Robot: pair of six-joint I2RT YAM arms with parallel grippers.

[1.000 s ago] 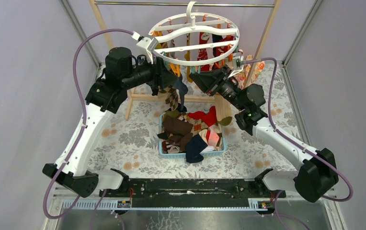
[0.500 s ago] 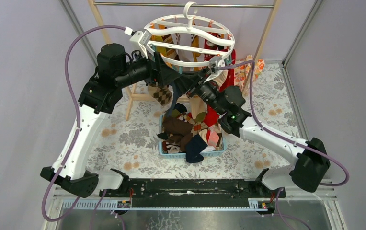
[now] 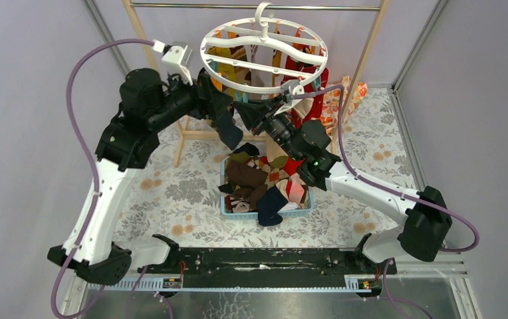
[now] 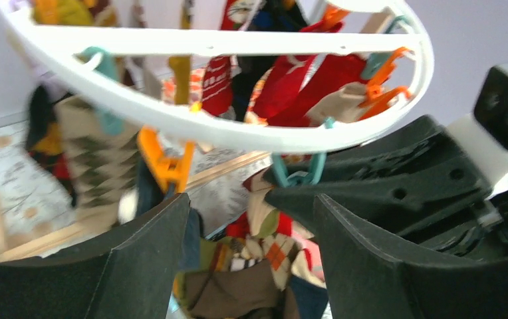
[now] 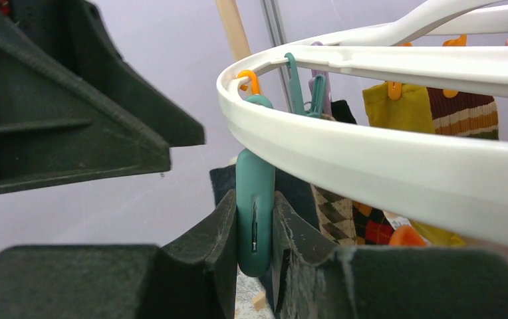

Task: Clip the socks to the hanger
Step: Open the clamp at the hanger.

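The white oval hanger hangs from the rod, with several socks clipped to its far side. My right gripper is under its near rim and is shut on a dangling teal clip. My left gripper is open, just left of the right one. In the left wrist view its jaws stand wide apart, facing that teal clip. A brown argyle sock and a navy sock hang by an orange clip, blurred. More socks lie in the basket.
A blue basket sits mid-table on the floral cloth. The wooden rack posts and metal rod stand behind the hanger. Purple cables loop off both arms. Grey walls close in on both sides.
Both arms moved left, and the left one also up, toward the hanger's near rim. The hanger barely moved. The argyle sock that hung below my left gripper no longer shows there in the top view.
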